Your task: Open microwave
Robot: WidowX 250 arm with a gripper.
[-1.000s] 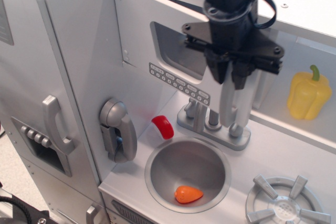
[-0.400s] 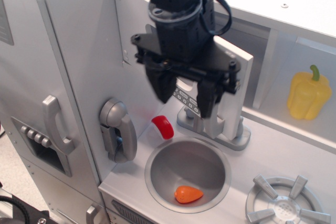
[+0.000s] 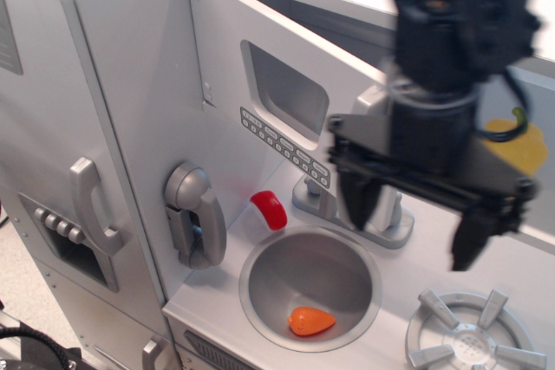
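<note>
The microwave door (image 3: pixel 230 49) is a flat silver-grey panel with a dark rounded window (image 3: pixel 286 88) and a keypad strip (image 3: pixel 286 146). It is hinged on the left and stands swung well out from its box. My gripper (image 3: pixel 414 227) is black and motion-blurred, to the right of the door's free edge and above the counter between sink and burner. It is open and holds nothing; its fingers (image 3: pixel 360 205) point down. It touches neither the door nor the handle. My wrist hides most of the door's handle and the microwave's inside.
A round sink (image 3: pixel 260 292) holds an orange toy (image 3: pixel 310 321). A red piece (image 3: pixel 270 210) and the faucet base (image 3: pixel 390 230) are behind it. A toy phone (image 3: pixel 195 214) hangs on the left wall, beside the fridge door (image 3: pixel 87 205). The burner (image 3: pixel 473 340) is front right. A yellow pepper (image 3: pixel 525 145) is partly hidden.
The microwave door swung outward from partly open to wide open. My gripper went left with the handle, then came off it and moved right and down, open.
</note>
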